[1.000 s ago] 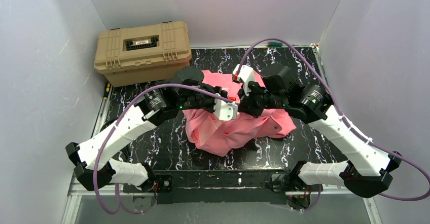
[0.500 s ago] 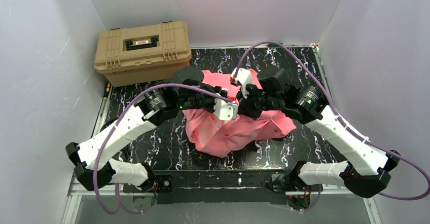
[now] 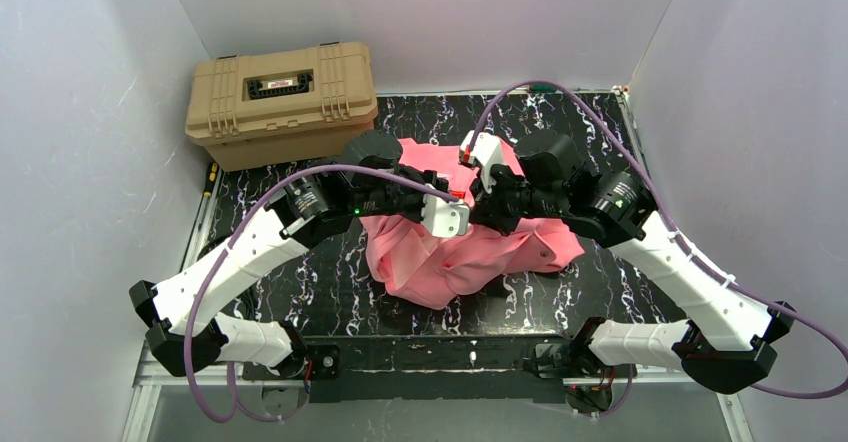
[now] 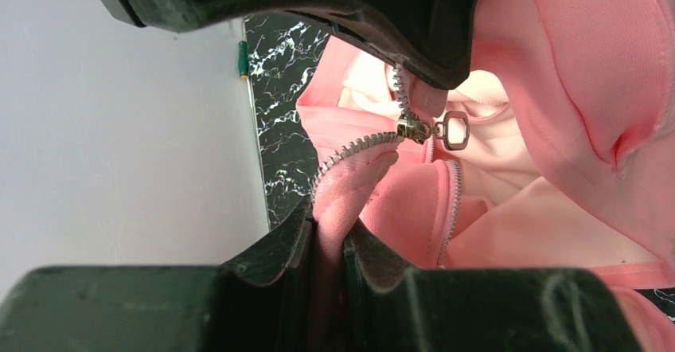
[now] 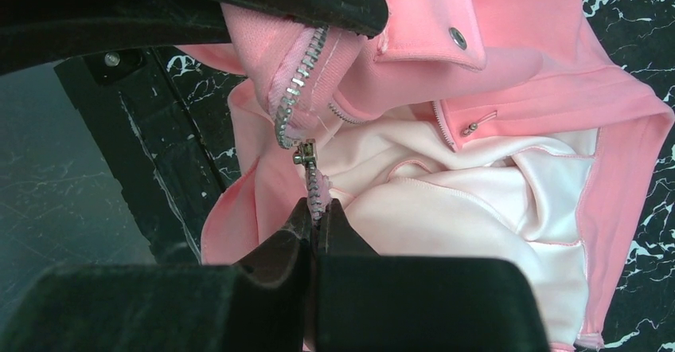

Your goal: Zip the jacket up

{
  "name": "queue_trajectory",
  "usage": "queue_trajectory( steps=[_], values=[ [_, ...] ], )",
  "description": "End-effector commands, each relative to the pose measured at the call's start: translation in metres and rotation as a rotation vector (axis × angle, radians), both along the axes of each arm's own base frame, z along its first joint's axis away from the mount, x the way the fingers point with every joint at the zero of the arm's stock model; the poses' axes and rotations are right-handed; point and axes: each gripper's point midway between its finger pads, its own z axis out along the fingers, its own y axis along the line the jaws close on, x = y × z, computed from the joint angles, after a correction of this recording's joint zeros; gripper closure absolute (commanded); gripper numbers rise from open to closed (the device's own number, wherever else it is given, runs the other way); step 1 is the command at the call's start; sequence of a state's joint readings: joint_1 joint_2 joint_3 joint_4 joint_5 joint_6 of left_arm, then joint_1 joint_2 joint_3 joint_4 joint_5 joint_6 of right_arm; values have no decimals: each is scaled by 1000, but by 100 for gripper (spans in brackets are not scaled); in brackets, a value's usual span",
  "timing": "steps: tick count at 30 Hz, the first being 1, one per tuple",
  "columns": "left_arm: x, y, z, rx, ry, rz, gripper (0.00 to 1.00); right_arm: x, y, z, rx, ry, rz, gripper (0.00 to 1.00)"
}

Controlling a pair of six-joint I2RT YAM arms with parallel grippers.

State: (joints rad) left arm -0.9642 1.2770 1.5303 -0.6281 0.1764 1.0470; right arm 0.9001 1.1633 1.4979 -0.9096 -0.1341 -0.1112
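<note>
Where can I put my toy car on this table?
Bare spots: the table's far right corner by the wall, and the front strip left of the jacket. The middle is crowded: both arms meet over the jacket, and the tan case fills the far left.

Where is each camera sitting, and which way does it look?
Top view: fixed above and behind the arms, looking down on the table, tan case and jacket; both whole arms show.
Left wrist: on the left arm, looking along the left claw, shut on a jacket edge.
Right wrist: on the right arm, looking along the right claw, shut on the jacket's zipper edge.
Shared: both wrist views show the zipper slider and the other arm's claw.
</note>
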Motion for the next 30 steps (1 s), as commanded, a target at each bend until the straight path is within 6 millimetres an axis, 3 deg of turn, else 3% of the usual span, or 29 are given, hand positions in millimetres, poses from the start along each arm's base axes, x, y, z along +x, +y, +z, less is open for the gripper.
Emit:
queue_trajectory(
  steps=[1,30],
  values=[
    [-5,1,20,-57,-32,-14,100,-2,6,37,108,-71,22,99],
    [-8,2,20,-56,-36,-28,100,3,13,41,115,-86,29,99]
  ],
)
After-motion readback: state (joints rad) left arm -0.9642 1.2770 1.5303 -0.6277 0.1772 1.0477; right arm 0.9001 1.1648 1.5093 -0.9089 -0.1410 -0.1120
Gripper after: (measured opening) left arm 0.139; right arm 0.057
